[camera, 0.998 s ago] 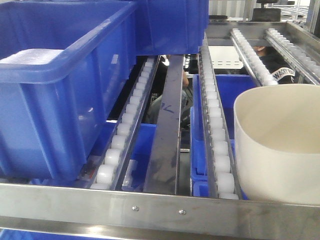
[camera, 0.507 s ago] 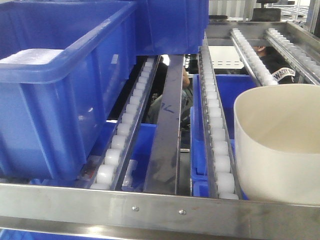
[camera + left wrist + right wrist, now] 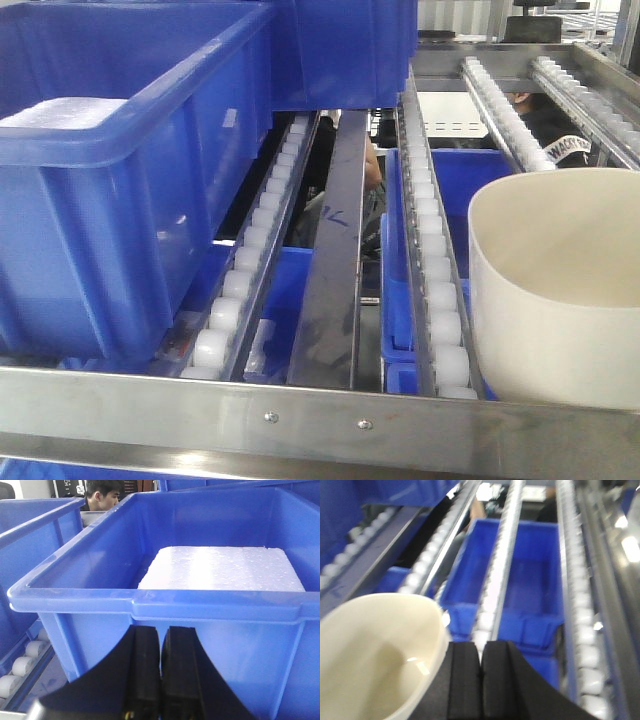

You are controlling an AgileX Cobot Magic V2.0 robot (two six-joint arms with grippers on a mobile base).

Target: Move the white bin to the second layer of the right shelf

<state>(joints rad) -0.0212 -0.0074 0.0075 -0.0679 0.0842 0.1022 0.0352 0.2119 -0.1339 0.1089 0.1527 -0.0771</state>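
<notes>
- The white bin (image 3: 556,290) sits at the front right of the right shelf second layer (image 3: 440,330), on the roller rails behind the crossbar.
- Right claw (image 3: 481,680), pinched together and empty, hangs just right of the bin's rim; it's the nearer arm.
- Left claw (image 3: 160,675), likewise pressed together, faces the blue crate (image 3: 210,605).
- Since a second ago, the bin has barely shifted.

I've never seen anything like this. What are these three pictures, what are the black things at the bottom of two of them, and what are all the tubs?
A two-armed robot took them. One camera looks forward at a steel rack of roller rails. There the white bin sits on the right and a blue crate on the left. The other two cameras ride on the wrists. The black shapes are the left gripper and right gripper, both closed and holding nothing. The left faces the blue crate, which holds a white foam slab. More blue crates lie below the rails.
</notes>
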